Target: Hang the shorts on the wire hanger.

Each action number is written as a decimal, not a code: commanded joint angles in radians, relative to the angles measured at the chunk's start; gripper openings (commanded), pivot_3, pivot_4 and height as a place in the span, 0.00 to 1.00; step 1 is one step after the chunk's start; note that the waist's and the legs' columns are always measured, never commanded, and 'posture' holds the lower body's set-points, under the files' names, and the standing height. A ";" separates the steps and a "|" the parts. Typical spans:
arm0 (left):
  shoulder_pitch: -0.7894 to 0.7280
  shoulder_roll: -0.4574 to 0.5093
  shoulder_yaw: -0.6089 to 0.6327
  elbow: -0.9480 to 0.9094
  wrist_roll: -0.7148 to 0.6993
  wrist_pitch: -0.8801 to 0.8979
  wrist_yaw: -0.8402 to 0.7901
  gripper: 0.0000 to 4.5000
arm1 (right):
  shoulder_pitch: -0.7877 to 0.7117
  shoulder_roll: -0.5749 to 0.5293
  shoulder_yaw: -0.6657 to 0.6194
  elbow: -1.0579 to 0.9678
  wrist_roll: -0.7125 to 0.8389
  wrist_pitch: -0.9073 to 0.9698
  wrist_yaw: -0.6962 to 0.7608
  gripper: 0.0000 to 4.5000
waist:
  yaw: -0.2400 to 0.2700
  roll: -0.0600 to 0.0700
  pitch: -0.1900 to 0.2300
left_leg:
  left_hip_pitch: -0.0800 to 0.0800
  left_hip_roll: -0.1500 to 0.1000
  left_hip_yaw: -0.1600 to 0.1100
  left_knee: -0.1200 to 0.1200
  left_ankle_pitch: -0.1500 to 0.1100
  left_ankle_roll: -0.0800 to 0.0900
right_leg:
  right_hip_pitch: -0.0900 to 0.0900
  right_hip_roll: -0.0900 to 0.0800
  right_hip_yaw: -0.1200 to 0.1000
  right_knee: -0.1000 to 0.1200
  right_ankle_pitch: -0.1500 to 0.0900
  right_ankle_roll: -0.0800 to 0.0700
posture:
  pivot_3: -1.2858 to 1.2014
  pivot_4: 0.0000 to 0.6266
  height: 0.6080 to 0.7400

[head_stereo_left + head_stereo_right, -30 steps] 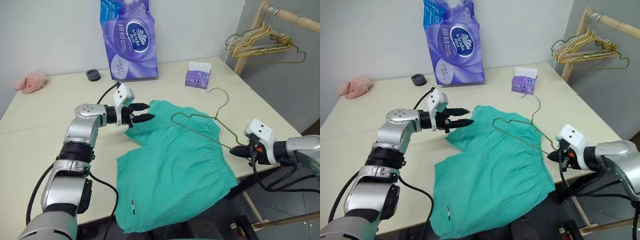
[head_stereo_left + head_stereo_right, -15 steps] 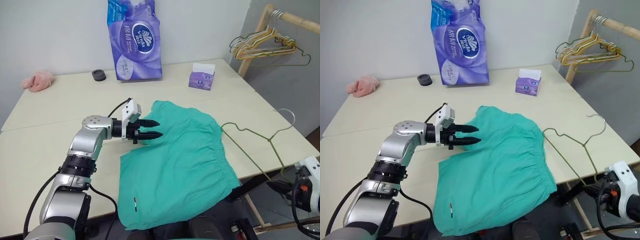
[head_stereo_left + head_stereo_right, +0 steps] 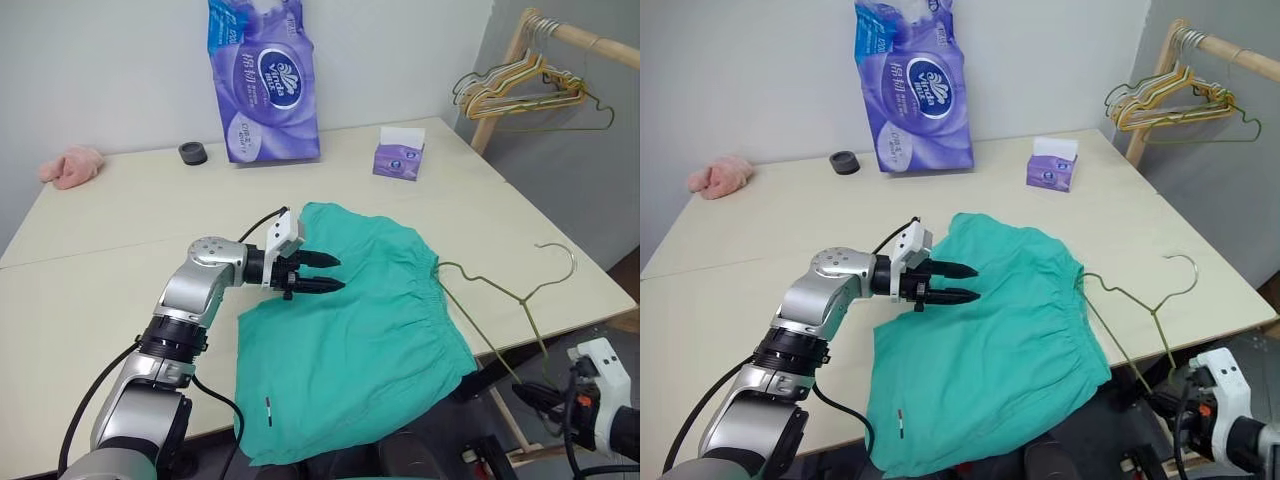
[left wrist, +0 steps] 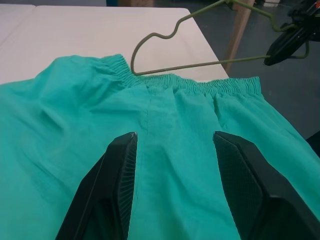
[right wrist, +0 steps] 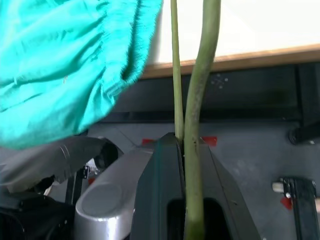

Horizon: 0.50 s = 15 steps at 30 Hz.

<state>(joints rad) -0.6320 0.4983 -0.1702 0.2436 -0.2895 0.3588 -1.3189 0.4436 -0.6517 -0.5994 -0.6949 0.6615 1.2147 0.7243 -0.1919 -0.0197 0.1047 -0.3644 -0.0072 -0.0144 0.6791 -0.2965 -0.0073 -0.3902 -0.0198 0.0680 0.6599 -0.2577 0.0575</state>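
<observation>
The shorts (image 3: 350,330) lie flat in the lower centre of the left eye view, their lower edge hanging over the table (image 3: 120,210) front. They look light, soft and limp, so the gathered waistband is probably the best hold. The left gripper (image 3: 325,275) hovers above them, its 2 fingers apart and empty. The right gripper (image 5: 182,145), at the lower right, is clamped on the stiff, thin wire hanger (image 3: 500,295). The right wrist view shows this pinch closely; the left wrist view shows one end of the hanger resting at the waistband.
</observation>
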 commanded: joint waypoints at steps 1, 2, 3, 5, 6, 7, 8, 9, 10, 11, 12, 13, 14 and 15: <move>-0.013 -0.004 0.001 -0.008 -0.001 -0.025 0.005 0.57 | -0.027 -0.033 0.010 0.014 0.019 -0.001 -0.012 0.00 | -0.001 0.000 0.000 | 0.000 0.000 0.000 0.000 0.000 0.000 | 0.000 0.000 0.000 0.000 0.000 0.000 | 0.41 0.10 1.00; -0.010 -0.002 0.004 -0.010 0.000 -0.027 0.007 0.57 | -0.035 -0.039 0.011 0.024 0.019 0.001 -0.018 0.00 | -0.001 0.000 0.000 | 0.000 0.000 0.000 0.000 0.000 0.000 | 0.000 0.000 0.000 0.000 0.000 0.000 | 0.41 0.10 1.00; -0.008 -0.001 0.005 -0.012 0.000 -0.028 0.009 0.57 | -0.040 -0.043 0.011 0.031 0.020 0.001 -0.022 0.00 | -0.001 0.000 0.000 | 0.000 0.000 0.000 0.000 0.000 0.000 | 0.000 0.000 0.000 -0.001 0.000 0.000 | 0.41 0.10 1.00; 0.001 0.003 0.008 -0.020 -0.001 -0.027 0.015 0.57 | -0.026 -0.051 -0.007 0.052 0.017 -0.007 -0.022 0.00 | 0.000 0.000 0.000 | 0.000 0.000 0.000 0.000 0.000 0.000 | 0.000 0.000 0.000 -0.001 0.000 0.000 | 0.42 0.10 1.00; 0.005 0.004 0.009 -0.024 -0.002 -0.027 0.016 0.57 | -0.016 -0.054 -0.015 0.057 0.019 -0.013 -0.017 0.00 | 0.000 0.000 0.000 | 0.000 0.000 0.000 0.000 0.000 0.000 | 0.000 0.000 0.000 -0.001 0.000 0.000 | 0.42 0.10 1.00; 0.009 0.006 0.009 -0.028 -0.002 -0.026 0.020 0.57 | -0.004 -0.057 -0.024 0.060 0.023 -0.019 -0.011 0.00 | 0.000 0.000 0.000 | 0.000 0.000 0.000 0.000 0.000 0.000 | 0.000 0.000 0.000 -0.001 0.000 0.000 | 0.42 0.10 1.00; 0.013 0.008 0.010 -0.032 -0.003 -0.025 0.023 0.57 | 0.004 -0.054 -0.039 0.057 0.036 -0.019 -0.005 0.00 | 0.000 0.000 0.000 | 0.000 0.000 0.000 0.000 0.000 0.000 | 0.000 0.000 0.000 -0.001 0.000 0.000 | 0.42 0.10 1.00; 0.016 0.010 0.010 -0.037 -0.003 -0.022 0.027 0.57 | 0.014 -0.054 -0.051 0.055 0.046 -0.019 0.000 0.00 | 0.000 0.000 0.000 | 0.000 0.000 0.000 0.000 0.000 0.000 | 0.000 0.000 0.000 -0.001 0.000 0.000 | 0.42 0.10 1.00; 0.018 0.011 0.009 -0.040 -0.004 -0.021 0.028 0.57 | 0.022 -0.056 -0.056 0.054 0.050 -0.020 0.001 0.00 | 0.000 0.000 0.000 | 0.000 0.000 0.000 0.000 0.000 0.000 | 0.000 0.000 0.000 -0.001 0.000 0.000 | 0.42 0.10 1.00; 0.020 0.012 0.009 -0.042 -0.005 -0.021 0.029 0.57 | 0.028 -0.057 -0.059 0.053 0.053 -0.022 0.000 0.00 | -0.001 0.000 0.000 | 0.000 0.000 0.000 0.000 0.000 0.000 | 0.000 0.000 0.000 -0.001 0.000 0.000 | 0.42 0.10 1.00; 0.020 0.011 0.009 -0.043 -0.005 -0.019 0.031 0.57 | 0.028 -0.056 -0.058 0.055 0.055 -0.024 -0.002 0.00 | -0.001 0.000 0.000 | 0.000 0.000 0.000 0.000 0.000 0.000 | 0.000 0.000 0.000 -0.001 0.000 0.000 | 0.42 0.10 1.00; 0.020 0.011 0.007 -0.043 -0.004 -0.020 0.031 0.57 | 0.023 -0.056 -0.048 0.056 0.059 -0.026 -0.002 0.00 | -0.001 0.000 0.000 | 0.000 0.000 0.000 0.000 0.000 0.000 | 0.000 0.000 0.000 -0.001 0.000 0.000 | 0.42 0.10 1.00; 0.017 0.009 0.006 -0.040 -0.003 -0.020 0.033 0.57 | 0.009 -0.054 -0.032 0.058 0.067 -0.023 -0.002 0.00 | -0.001 0.000 -0.001 | 0.000 0.000 0.000 0.000 0.000 0.000 | 0.000 0.000 0.000 -0.001 0.000 0.000 | 0.42 0.10 1.00; 0.014 0.007 0.005 -0.037 -0.002 -0.020 0.034 0.57 | -0.004 -0.056 -0.016 0.062 0.069 -0.024 -0.002 0.00 | -0.001 0.000 -0.001 | 0.000 0.000 0.000 0.000 0.000 0.000 | 0.000 0.000 0.000 -0.001 0.000 0.000 | 0.41 0.10 1.00</move>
<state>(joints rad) -0.6013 0.5027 -0.1706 0.2388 -0.2880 0.3426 -1.2908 0.4554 -0.6982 -0.6179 -0.6208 0.7041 1.2078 0.7172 -0.1934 -0.0197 0.1041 -0.3646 -0.0073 -0.0143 0.6790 -0.2965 -0.0072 -0.3898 -0.0198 0.0681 0.6589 -0.2577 0.0576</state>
